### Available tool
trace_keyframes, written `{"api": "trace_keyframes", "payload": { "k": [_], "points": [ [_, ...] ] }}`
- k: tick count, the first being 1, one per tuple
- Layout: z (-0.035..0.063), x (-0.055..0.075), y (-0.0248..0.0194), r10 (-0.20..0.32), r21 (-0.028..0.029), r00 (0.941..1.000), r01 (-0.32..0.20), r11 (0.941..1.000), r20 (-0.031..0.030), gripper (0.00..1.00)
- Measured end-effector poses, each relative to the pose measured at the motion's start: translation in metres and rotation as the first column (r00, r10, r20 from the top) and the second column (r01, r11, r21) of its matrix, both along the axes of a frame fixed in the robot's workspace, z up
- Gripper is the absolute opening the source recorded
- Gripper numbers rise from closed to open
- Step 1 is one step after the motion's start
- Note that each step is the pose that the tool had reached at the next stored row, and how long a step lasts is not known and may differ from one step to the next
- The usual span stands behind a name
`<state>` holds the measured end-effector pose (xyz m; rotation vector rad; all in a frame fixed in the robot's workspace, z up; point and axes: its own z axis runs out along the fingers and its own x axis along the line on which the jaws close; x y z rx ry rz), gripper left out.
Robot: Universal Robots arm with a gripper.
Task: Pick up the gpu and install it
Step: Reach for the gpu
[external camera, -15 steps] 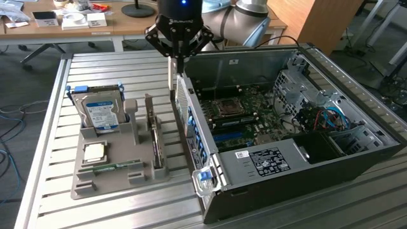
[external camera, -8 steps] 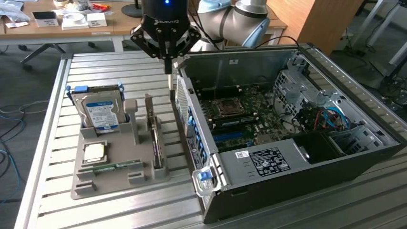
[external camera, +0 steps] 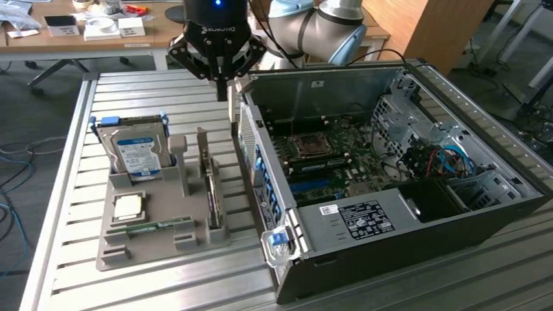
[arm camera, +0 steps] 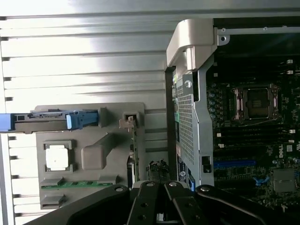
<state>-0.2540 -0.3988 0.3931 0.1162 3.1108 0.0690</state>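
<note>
The gpu (external camera: 210,194) is a thin dark card standing on edge in a slot of the grey holder tray (external camera: 147,249), on the side nearest the computer case. In the wrist view the gpu (arm camera: 134,145) appears edge-on. My gripper (external camera: 223,91) hangs above the slatted table behind the tray, close to the rear corner of the open computer case (external camera: 415,214). Its fingers are shut together and hold nothing. Seen from the wrist, the gripper (arm camera: 159,171) is over the gap between the gpu and the case wall.
The tray also holds a silver hard drive (external camera: 134,152) with a blue-white label, a square processor (external camera: 128,207) and a green memory stick (external camera: 155,227). Inside the case lies the motherboard (external camera: 333,152) with a blue slot (arm camera: 234,164). Desks with boxes stand behind the table.
</note>
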Motion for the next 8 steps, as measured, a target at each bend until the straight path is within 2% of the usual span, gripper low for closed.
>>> {"api": "trace_keyframes", "payload": {
  "k": [8],
  "points": [
    [-0.0002,-0.0044,0.0,0.0,0.0,1.0,0.0,1.0,0.0,0.11]
  ]
}}
